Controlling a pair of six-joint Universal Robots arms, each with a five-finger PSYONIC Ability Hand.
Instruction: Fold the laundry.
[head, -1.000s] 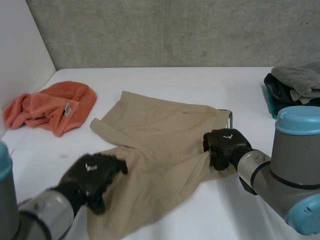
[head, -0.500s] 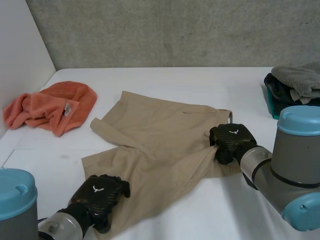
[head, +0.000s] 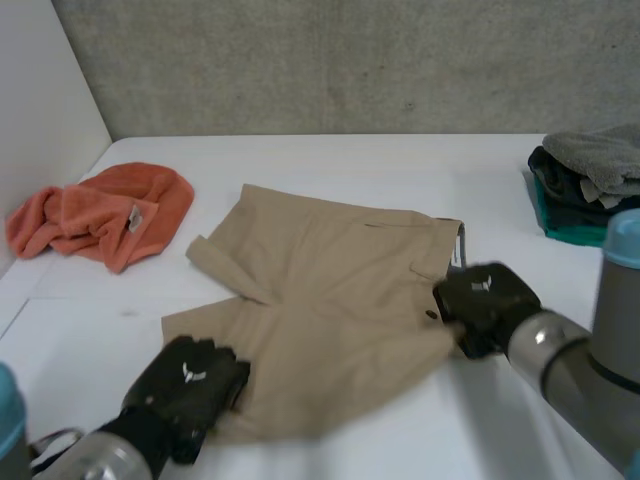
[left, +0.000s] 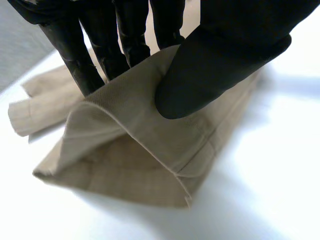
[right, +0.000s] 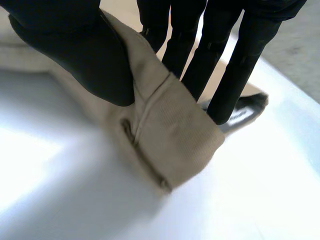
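Tan shorts (head: 320, 290) lie spread on the white table (head: 480, 170) in the head view. My left hand (head: 190, 385) is at the near leg hem, and in the left wrist view its thumb (left: 220, 65) and fingers (left: 100, 45) pinch a raised fold of the tan cloth (left: 130, 145). My right hand (head: 485, 305) is at the waistband corner on the right. In the right wrist view its thumb (right: 75, 50) and fingers (right: 225, 65) pinch the waistband (right: 170, 135).
An orange towel (head: 105, 215) lies crumpled at the far left near the wall. A pile of grey, dark and teal laundry (head: 590, 185) sits at the far right edge of the table.
My left hand moved back to the near leg hem and closed on it. My right hand pulled the waistband corner to the right, spreading the shorts flatter.
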